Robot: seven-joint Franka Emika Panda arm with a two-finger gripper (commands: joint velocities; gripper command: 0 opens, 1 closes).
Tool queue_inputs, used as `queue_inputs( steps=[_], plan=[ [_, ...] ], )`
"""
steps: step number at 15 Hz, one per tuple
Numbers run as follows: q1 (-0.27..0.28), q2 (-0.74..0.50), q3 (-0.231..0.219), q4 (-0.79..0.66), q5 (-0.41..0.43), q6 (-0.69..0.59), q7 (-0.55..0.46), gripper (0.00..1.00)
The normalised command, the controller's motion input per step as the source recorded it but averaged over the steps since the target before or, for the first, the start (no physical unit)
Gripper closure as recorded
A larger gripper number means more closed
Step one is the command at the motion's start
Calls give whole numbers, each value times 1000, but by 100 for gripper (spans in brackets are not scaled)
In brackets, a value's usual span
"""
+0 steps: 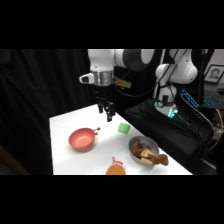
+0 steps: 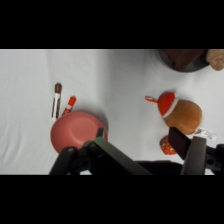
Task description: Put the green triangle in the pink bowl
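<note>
The green triangle (image 1: 123,128) is a small bright green block lying on the white table (image 1: 65,125), right of centre. It is out of the wrist view. The pink bowl (image 1: 82,139) sits on the table's left part and looks empty; in the wrist view the pink bowl (image 2: 75,131) lies at lower left, just beyond one finger. My gripper (image 1: 106,114) hangs above the table, up and left of the green triangle and apart from it. In the wrist view my gripper (image 2: 139,139) is open, with nothing but bare table between its fingers.
A grey metal bowl (image 1: 144,148) with brown contents stands near the table's right front. An orange plush toy (image 2: 182,114) with a red cap lies near it. Two small pen-like sticks (image 2: 57,100) lie beside the pink bowl. Black equipment borders the table's right side.
</note>
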Motion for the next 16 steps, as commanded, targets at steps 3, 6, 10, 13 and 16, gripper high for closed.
queue_inputs(
  steps=[3, 6, 10, 13, 16],
  plan=[
    [-10, -49, 14, -55, -9, 36, 24, 0],
    [-14, -168, 10, -189, -10, 100, 39, 0],
    [-27, -301, -3, -349, -9, 184, 52, 0],
    [-43, -368, -15, -432, 10, 236, 44, 0],
    [-49, -372, -17, -425, 14, 236, 44, 0]
  ],
)
